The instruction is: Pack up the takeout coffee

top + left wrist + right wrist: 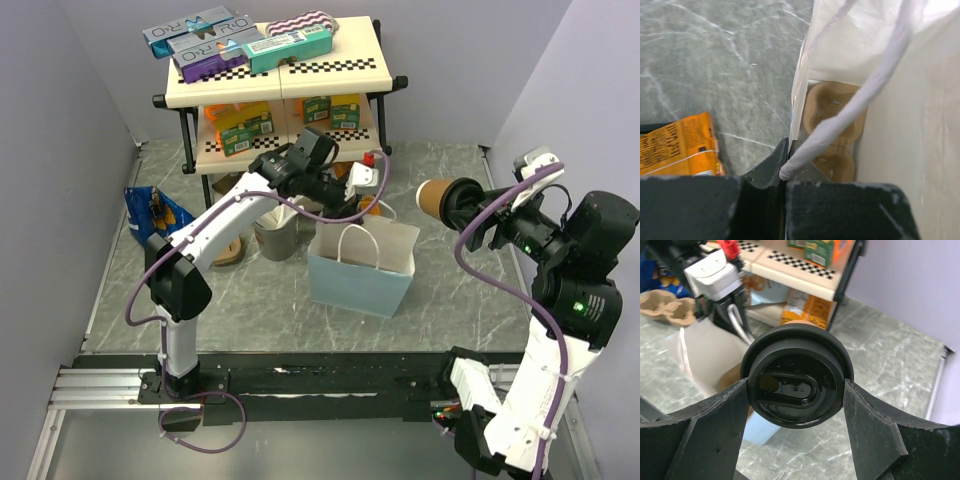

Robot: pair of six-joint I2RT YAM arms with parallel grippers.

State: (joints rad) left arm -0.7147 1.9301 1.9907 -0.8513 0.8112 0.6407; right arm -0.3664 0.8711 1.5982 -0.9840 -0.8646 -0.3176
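My right gripper clamps round black plastic lid of small tan kraft paper cup, sideways, airborne, 3 o'clock of pale blue paper bag. My left gripper pinches bag's white handle at 12 o'clock rim. Brown moulded-pulp carrier inside, half hidden by handle.

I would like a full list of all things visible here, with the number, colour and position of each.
takeout coffee: one, tan with black lid, held sideways in the air, right side
paper bag: one, pale blue and white, standing open mid-table
cup carriers: two, brown, one inside the bag, one on the table
grey cup: one, grey, left of the bag
snack packet: one, orange, beside the bag
blue packet: one, blue, far left
shelf rack: one, cream, far side, holding boxes
left tool: one, black, shut on the bag handle
right tool: one, black, gripping the coffee
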